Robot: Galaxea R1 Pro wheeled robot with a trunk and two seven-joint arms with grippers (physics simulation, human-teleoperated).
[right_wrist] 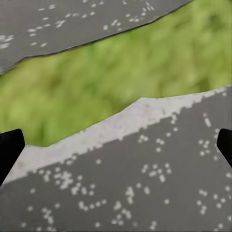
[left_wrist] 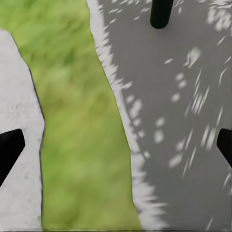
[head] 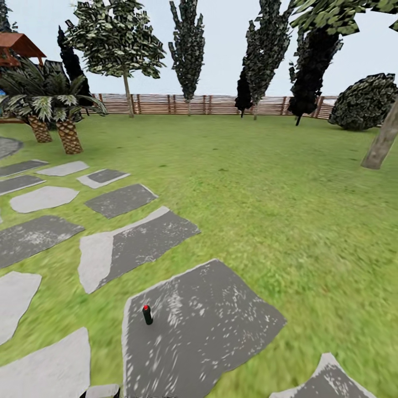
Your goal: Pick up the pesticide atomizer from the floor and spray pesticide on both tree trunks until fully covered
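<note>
Both grippers [left_wrist: 116, 145] [right_wrist: 116, 145] gape empty; your left one is nearer the upright pesticide atomizer [head: 147, 314], lower-centre on its grey slab [head: 221, 331].

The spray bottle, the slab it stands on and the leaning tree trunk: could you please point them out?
spray bottle [head: 147, 315], head view, dark body.
slab [head: 215, 326], head view, bare grey top.
tree trunk [head: 382, 141], head view, mid-trunk at right edge.

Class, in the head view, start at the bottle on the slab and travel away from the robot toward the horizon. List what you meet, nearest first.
pesticide atomizer → grey slab it stands on → next slab beyond → open lawn → wooden fence
</note>
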